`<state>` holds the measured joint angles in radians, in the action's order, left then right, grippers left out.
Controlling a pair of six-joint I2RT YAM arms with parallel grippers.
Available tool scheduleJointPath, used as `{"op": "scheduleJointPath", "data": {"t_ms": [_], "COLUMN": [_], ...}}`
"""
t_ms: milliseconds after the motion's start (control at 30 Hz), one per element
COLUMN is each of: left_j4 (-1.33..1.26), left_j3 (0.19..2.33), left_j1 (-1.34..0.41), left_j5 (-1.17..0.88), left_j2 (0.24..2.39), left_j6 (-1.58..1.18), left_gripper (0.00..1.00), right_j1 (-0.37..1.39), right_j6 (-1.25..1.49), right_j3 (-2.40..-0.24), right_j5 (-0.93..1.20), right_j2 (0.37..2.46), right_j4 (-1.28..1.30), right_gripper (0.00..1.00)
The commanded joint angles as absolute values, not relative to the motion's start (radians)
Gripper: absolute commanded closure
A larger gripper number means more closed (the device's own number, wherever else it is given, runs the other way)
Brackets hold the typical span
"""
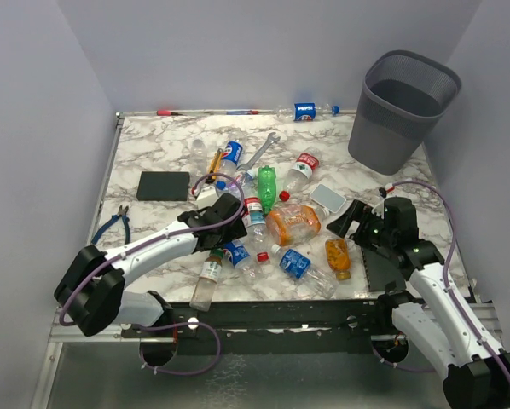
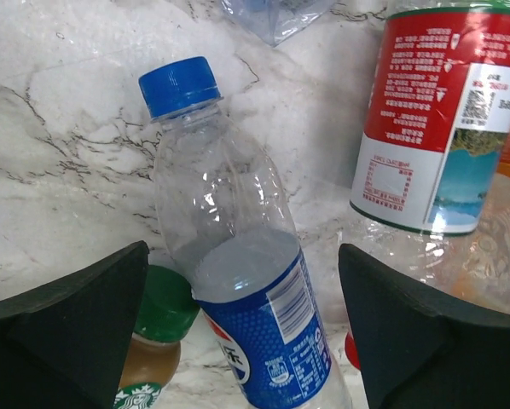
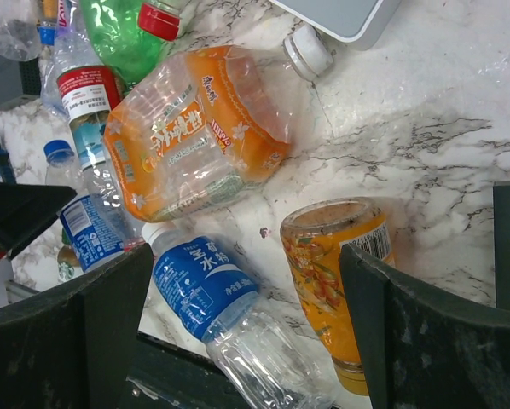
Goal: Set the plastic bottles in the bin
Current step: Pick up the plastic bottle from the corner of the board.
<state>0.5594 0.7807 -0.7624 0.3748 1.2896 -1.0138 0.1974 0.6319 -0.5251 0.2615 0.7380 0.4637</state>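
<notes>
Bottles (image 1: pixel 294 223) lay scattered across the marble table (image 1: pixel 153 149), mostly from its centre down toward 6 o'clock in the overhead view. A far Pepsi bottle (image 1: pixel 305 111) lay alone at the 12 o'clock edge. The bin (image 1: pixel 404 106) stood upright at about 1 o'clock, well apart from the heap.

We saw the left gripper (image 2: pixel 245 298) spread wide and gripping nothing. A blue-capped Pepsi bottle (image 2: pixel 238 281) lay between its fingers with the cap toward 11 o'clock in the wrist view, and neither finger touched it. A red-labelled bottle (image 2: pixel 434 111) lay at 2 o'clock from it.

The right gripper (image 3: pixel 255 324) was likewise wide open and held nothing. Under it lay a blue-labelled bottle (image 3: pixel 208 294) with a white cap, an amber juice bottle (image 3: pixel 336 273) just beside it at 3 o'clock, and a crushed orange bottle (image 3: pixel 195 128) at 12 o'clock.

A silver wrench (image 1: pixel 262 149) lay toward 11 o'clock on the table and a black block toward 9 o'clock.
</notes>
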Motion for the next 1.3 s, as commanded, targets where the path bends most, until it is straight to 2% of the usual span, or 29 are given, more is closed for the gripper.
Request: {"op": "scheduleJointPath", "data": {"t_ms": [0,200,333,667,733,800,867,1133,1267], "left_j4": [0.496,0.483,0.473,0.420,0.401,0.397,0.401,0.519,0.531], "left_j3": [0.794,0.789,0.790,0.731,0.718,0.717,0.726,0.924,1.041], "left_j1": [-0.728,-0.721,-0.722,-0.719,-0.718,-0.719,-0.718,-0.717,-0.718], "left_j5": [0.346,0.352,0.347,0.313,0.299,0.286,0.298,0.406,0.390], "left_j2": [1.344,1.357,1.361,1.380,1.381,1.367,1.324,1.152,1.113], "left_j6": [-1.045,-1.038,-1.013,-0.992,-0.983,-0.971,-0.950,-0.809,-0.707], "left_gripper": [0.09,0.20,0.31,0.32,0.37,0.49,0.56,0.59,0.60], "right_j1": [0.204,0.204,0.204,0.203,0.204,0.203,0.203,0.204,0.204], "right_j6": [0.640,0.633,0.632,0.612,0.599,0.589,0.573,0.514,0.513], "right_j3": [-0.523,-0.515,-0.495,-0.547,-0.559,-0.566,-0.586,-0.767,-0.882], "right_j5": [0.302,0.340,0.454,0.551,0.551,0.551,0.548,0.555,0.563], "right_j2": [0.721,0.709,0.710,0.718,0.726,0.732,0.744,0.798,0.812], "right_j4": [0.457,0.450,0.384,0.339,0.353,0.362,0.379,0.433,0.433], "right_gripper": [0.06,0.06,0.05,0.03,0.03,0.03,0.03,0.00,0.00]}}
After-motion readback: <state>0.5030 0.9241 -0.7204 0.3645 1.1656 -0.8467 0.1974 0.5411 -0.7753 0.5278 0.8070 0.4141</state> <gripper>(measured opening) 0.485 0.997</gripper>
